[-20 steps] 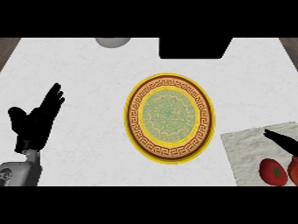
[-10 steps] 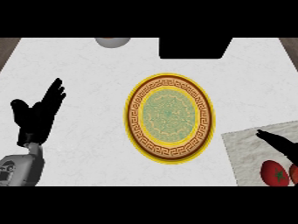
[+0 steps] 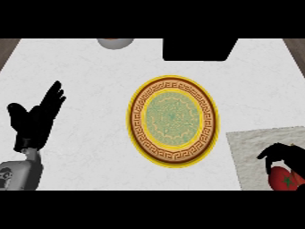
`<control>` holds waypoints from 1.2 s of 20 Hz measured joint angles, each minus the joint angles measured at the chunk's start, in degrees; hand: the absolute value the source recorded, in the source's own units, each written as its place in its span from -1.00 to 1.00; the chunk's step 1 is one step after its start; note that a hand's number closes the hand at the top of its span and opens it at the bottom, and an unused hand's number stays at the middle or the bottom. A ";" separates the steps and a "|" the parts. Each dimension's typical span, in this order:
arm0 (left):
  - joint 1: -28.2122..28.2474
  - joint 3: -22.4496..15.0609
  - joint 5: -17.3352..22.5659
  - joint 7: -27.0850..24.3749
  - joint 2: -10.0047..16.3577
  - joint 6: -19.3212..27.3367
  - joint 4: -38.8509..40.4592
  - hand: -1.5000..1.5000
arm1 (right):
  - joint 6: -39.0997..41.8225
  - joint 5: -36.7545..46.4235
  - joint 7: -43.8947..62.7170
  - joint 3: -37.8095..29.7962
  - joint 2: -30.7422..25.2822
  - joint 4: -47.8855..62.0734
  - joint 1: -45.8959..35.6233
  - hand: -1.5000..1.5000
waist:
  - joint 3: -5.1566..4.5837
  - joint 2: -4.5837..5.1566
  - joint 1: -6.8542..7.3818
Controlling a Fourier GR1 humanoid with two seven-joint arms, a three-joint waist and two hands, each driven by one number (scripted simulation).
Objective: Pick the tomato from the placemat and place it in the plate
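A red tomato (image 3: 284, 180) lies on the grey placemat (image 3: 260, 147) at the lower right of the counter. My right hand (image 3: 298, 160) is on top of it, fingers curled over and round the tomato, hiding part of it. The plate (image 3: 173, 120), round with a yellow rim, a brown patterned band and a green centre, stands in the middle of the counter with nothing on it, left of the placemat. My left hand (image 3: 37, 120) rests open at the left side, fingers up, far from the plate.
A grey bowl (image 3: 115, 42) peeks in at the counter's far edge. A black box-like object (image 3: 197, 48) stands at the back, behind the plate. Wooden floor shows past both far corners of the white counter.
My right hand has come down and curled its fingers round the tomato; earlier its fingers lay straight above it. The left hand has barely shifted.
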 measured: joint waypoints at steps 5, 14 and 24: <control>0.08 0.28 -0.33 -0.42 -0.23 -0.35 0.56 0.00 | -1.15 0.75 0.88 0.16 2.67 -3.67 1.91 1.00 | -0.44 -0.14 -0.27; -0.92 -1.05 -0.71 0.05 -0.78 -0.95 0.71 0.00 | -4.01 11.08 24.93 16.07 25.91 -14.62 -4.60 1.00 | -0.45 -0.33 2.54; -1.14 -0.90 -0.87 -0.03 -0.95 -0.70 1.44 0.00 | -25.26 21.32 56.32 30.90 32.85 -25.25 -12.63 1.00 | 0.43 -0.77 1.74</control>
